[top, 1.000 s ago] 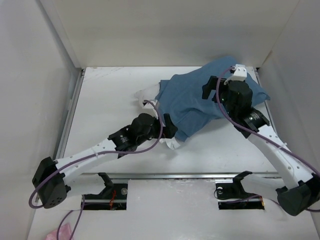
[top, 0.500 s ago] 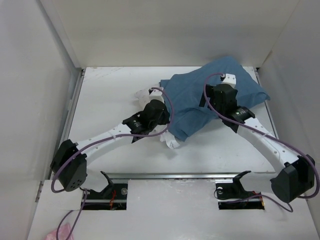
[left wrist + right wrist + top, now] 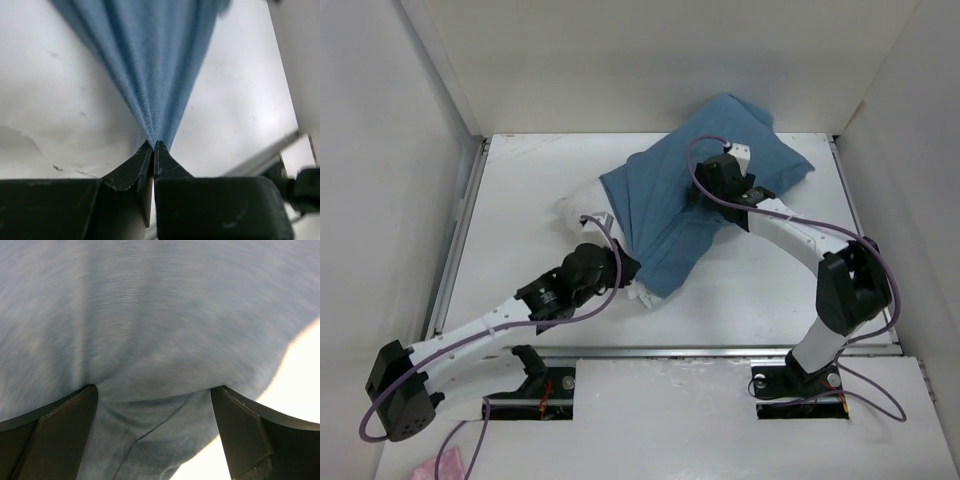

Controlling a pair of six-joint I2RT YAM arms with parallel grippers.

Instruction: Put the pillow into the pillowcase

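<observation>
Here the left pincer (image 3: 152, 146) is pressed together on a gathered fold of the blue pillowcase (image 3: 660, 205) near its front edge, and the cloth fans away from the tips. The right pincer (image 3: 152, 392) is spread wide and pushed down onto the far part of the pillowcase, with cloth bulging between its fingers. The pillow (image 3: 575, 210) lies on the counter (image 3: 520, 170), mostly covered by the pillowcase. White shows only at the left and front corners.
</observation>
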